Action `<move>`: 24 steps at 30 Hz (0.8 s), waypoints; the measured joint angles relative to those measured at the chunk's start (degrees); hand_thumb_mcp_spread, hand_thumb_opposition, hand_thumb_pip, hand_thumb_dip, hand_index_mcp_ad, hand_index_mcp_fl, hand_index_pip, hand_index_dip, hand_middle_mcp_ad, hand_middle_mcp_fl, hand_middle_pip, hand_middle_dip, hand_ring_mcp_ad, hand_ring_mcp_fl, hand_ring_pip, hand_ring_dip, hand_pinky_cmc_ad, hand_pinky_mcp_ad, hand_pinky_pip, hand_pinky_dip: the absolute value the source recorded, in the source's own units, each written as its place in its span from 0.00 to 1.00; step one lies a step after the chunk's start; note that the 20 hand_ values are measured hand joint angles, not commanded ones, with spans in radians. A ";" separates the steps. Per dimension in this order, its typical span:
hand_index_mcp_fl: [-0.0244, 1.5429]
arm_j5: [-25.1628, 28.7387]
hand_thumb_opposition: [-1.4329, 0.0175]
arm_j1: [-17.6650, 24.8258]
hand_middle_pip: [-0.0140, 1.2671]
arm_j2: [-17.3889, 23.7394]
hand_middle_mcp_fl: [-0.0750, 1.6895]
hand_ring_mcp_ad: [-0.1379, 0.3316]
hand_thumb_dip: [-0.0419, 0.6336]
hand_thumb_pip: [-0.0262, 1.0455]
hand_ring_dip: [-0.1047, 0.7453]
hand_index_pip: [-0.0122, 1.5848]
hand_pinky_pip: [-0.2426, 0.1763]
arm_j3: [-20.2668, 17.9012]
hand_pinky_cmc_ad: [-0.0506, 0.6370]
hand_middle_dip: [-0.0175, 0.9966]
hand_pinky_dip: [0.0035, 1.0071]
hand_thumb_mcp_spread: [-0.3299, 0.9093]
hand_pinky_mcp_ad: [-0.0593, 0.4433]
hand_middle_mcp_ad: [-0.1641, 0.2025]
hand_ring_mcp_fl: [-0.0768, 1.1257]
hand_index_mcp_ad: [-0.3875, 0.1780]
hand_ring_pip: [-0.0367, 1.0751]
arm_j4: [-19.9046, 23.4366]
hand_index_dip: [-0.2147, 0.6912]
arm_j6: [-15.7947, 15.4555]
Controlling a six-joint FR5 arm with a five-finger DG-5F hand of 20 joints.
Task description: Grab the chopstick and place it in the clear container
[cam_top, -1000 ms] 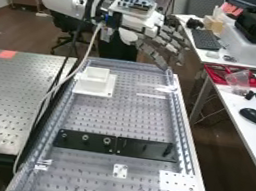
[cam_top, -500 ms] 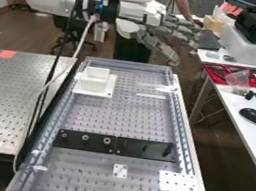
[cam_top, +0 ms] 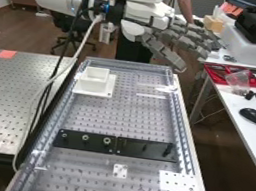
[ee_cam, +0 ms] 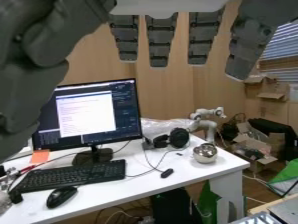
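My hand, spread and holding nothing, had just moved towards the high view's right, beyond the bench, so I judged the grasp not begun, while what seemed the chopstick lay there, apart from the container.

In the high view I've got a long bench with a holed top. Far end, left: container on a white base. Far end, right: thin pale strip, lying crosswise. Black bar across the middle. Nearer me: small white plate, then a bigger white plate by the right rail.
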 joint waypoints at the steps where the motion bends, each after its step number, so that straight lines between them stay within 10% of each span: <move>1: 0.03 -0.01 0.46 -0.06 0.12 -0.03 0.05 0.67 0.06 0.57 0.32 0.05 0.28 0.02 0.74 0.31 0.21 0.30 0.84 0.59 0.07 0.56 0.12 0.02 0.48 0.03; 24: 0.03 -1.07 0.42 -0.70 0.12 -1.97 0.05 0.67 0.06 0.63 0.32 0.05 0.28 3.20 0.76 0.31 0.20 0.27 0.84 0.60 0.07 0.56 0.12 -2.15 0.45 0.25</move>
